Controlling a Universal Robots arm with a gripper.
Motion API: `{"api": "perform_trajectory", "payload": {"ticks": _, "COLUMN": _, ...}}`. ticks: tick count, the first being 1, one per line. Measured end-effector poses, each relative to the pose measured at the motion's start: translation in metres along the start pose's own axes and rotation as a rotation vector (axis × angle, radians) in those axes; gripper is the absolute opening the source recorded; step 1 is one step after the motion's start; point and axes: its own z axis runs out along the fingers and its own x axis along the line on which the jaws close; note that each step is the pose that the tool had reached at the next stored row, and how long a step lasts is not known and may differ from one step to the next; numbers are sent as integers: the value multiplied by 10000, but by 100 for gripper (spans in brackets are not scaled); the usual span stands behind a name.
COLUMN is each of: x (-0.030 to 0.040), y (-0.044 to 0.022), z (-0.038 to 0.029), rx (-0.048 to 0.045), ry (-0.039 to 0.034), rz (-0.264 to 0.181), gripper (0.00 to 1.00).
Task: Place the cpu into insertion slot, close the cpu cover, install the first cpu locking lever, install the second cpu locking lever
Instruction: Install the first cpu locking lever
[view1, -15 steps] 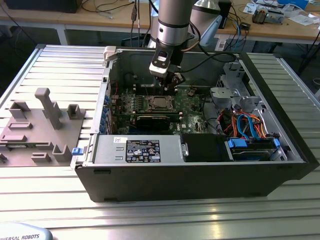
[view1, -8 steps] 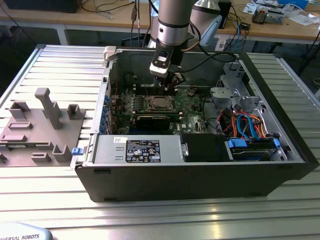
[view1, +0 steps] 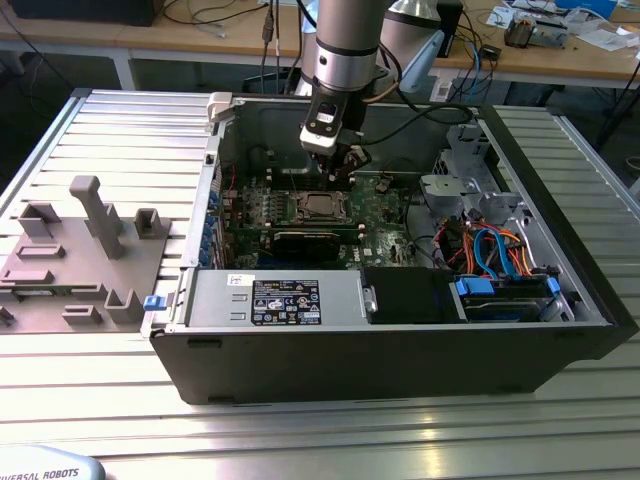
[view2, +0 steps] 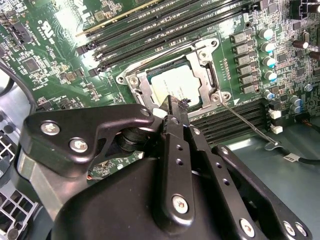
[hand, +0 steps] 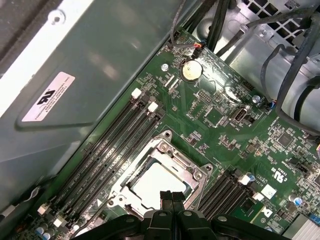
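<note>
The cpu (view2: 172, 82) (hand: 157, 184) lies in the insertion slot (view1: 318, 207) on the green motherboard, its silver top showing. The cpu cover (view2: 141, 92) (hand: 167, 154) lies flat around it as a metal frame. A thin wire locking lever (view2: 245, 122) sticks out from one socket corner across the memory slots, not latched. My gripper (view2: 176, 102) (hand: 167, 196) (view1: 345, 163) hovers right at the socket's edge, fingers pressed together with nothing seen between them. Its tips overlap one edge of the cover in both wrist views.
The open computer case (view1: 400, 340) surrounds the board: silver power supply (view1: 285, 300), drive cage with blue and orange cables (view1: 495, 260), and long memory slots (hand: 107, 150) beside the socket. A grey fixture (view1: 80, 250) sits on the table at the exterior view's left.
</note>
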Motion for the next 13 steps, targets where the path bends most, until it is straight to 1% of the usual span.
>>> {"api": "perform_trajectory", "payload": {"ticks": 13, "x": 0, "y": 0, "z": 0, "rx": -1, "ry": -5, "rz": -223, "gripper": 11}}
